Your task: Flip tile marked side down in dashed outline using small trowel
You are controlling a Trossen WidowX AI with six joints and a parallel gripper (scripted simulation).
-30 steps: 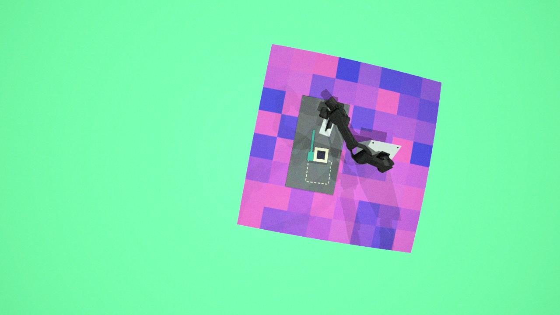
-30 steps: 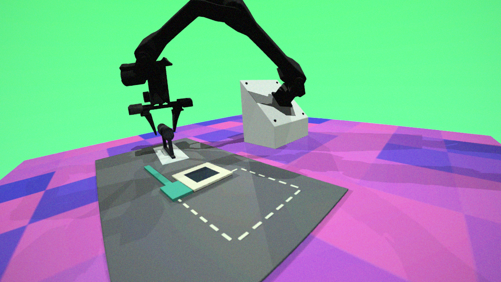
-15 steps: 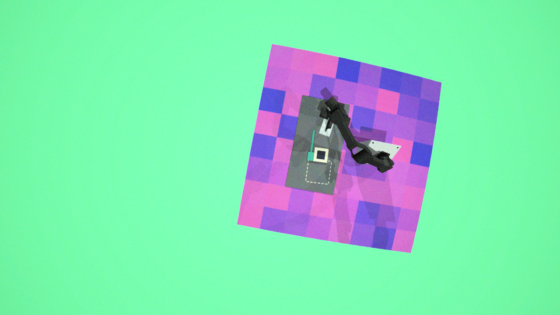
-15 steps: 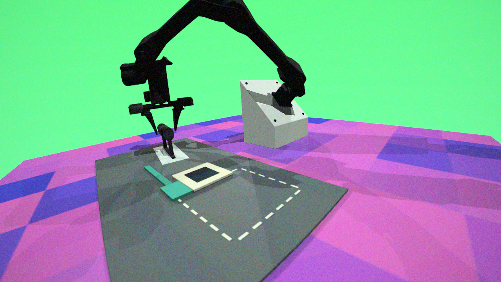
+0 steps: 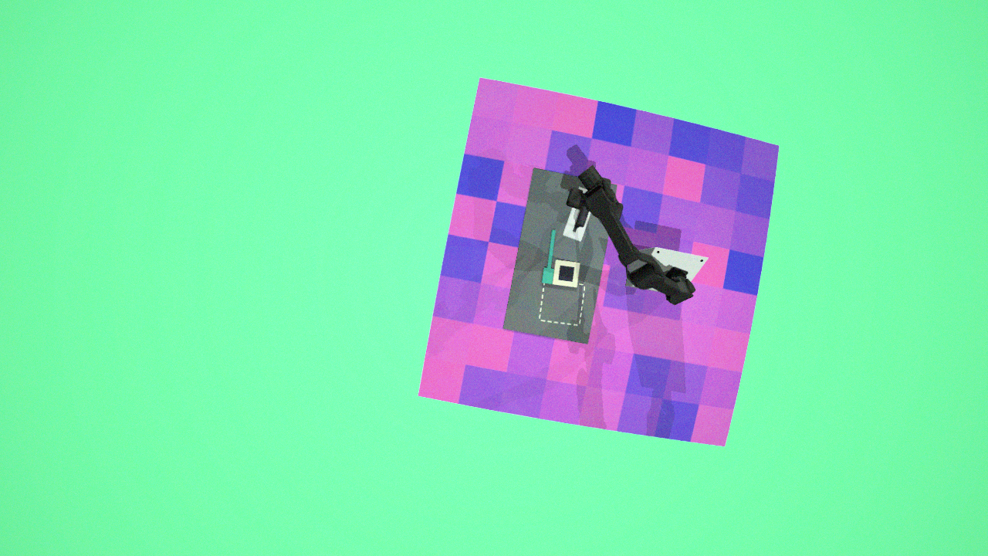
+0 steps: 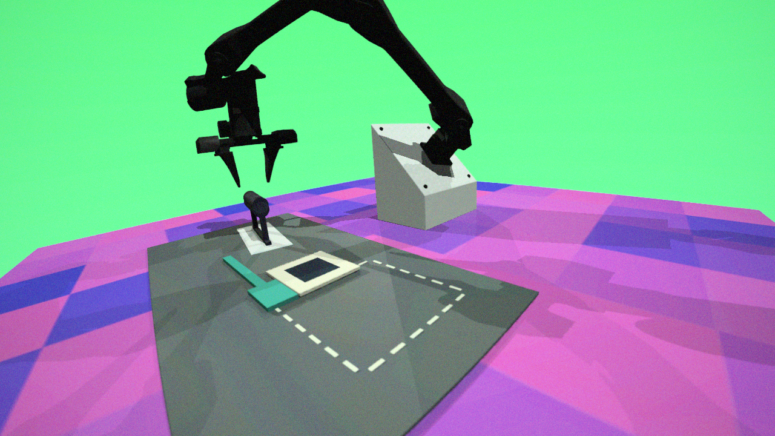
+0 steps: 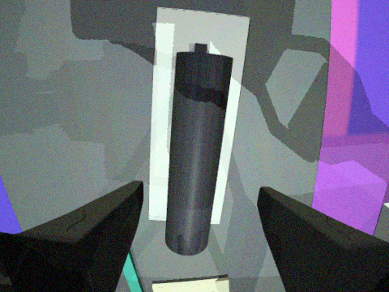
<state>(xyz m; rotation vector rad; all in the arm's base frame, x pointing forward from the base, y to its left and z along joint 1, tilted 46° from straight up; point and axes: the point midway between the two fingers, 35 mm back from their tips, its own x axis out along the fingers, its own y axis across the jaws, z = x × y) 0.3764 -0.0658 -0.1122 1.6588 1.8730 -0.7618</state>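
The small trowel [image 5: 573,235] [image 6: 278,237] [image 7: 162,122], a white blade with a raised black handle, rests on the far part of the grey mat [image 5: 521,304] [image 6: 217,368]. My gripper [image 6: 253,183] [image 7: 201,193] is open and empty just above the handle, with the fingers to either side of it in the wrist view. The cream tile [image 5: 566,272] [image 6: 312,269] [image 7: 190,285] lies flat, its dark square mark facing up, at the far edge of the dashed outline [image 6: 398,347]. The outline's far side is partly hidden by the tile.
A teal flat piece [image 5: 546,276] [image 6: 272,295] [image 7: 132,272] with a thin bar lies on the mat against the tile's side. The bar points toward the trowel's end of the mat. The arm's white wedge-shaped base [image 5: 680,261] [image 6: 401,189] stands beyond the mat.
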